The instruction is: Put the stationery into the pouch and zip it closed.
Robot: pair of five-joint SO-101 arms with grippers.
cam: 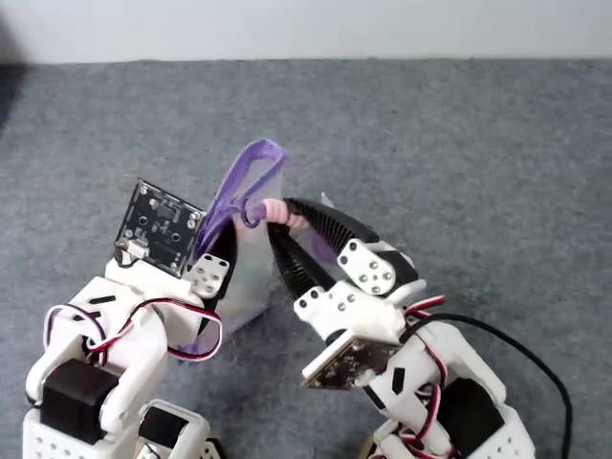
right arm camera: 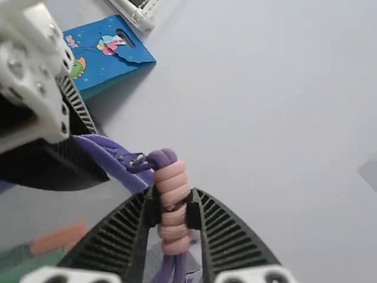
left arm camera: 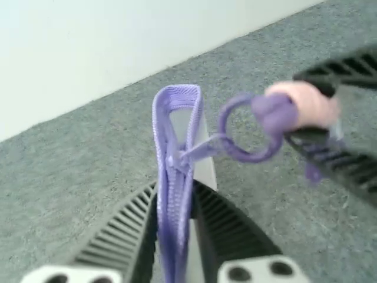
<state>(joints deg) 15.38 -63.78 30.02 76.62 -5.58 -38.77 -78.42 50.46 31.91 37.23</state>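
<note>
You're on the zipping step here, looks like. The left claw [left arm camera: 175, 203] is pinched tight on the zipper [left arm camera: 174, 177] edge of the pouch [cam: 247, 277], holding it upright on edge. The right claw [right arm camera: 172, 203] is closed down on the pink pull [right arm camera: 169, 180], which hangs off the slider [right arm camera: 136, 160] by a purple loop [left arm camera: 247, 132]. So the pouch sits between the two claws. The left one grips its near end, and the right one is just beside it, touching only the pull.

From the left wrist view the zipper looks joined near the left claw and split open toward the far end, so I'd guess it's partway done. Next move: drag the pull along the zipper line, away from the left claw, and let that one hold firm so the pouch doesn't just follow. Go sideways and the loop may twist or slip out.

A blue card [right arm camera: 109, 50] shows past the left claw. Can't tell if it's inside the pouch.
</note>
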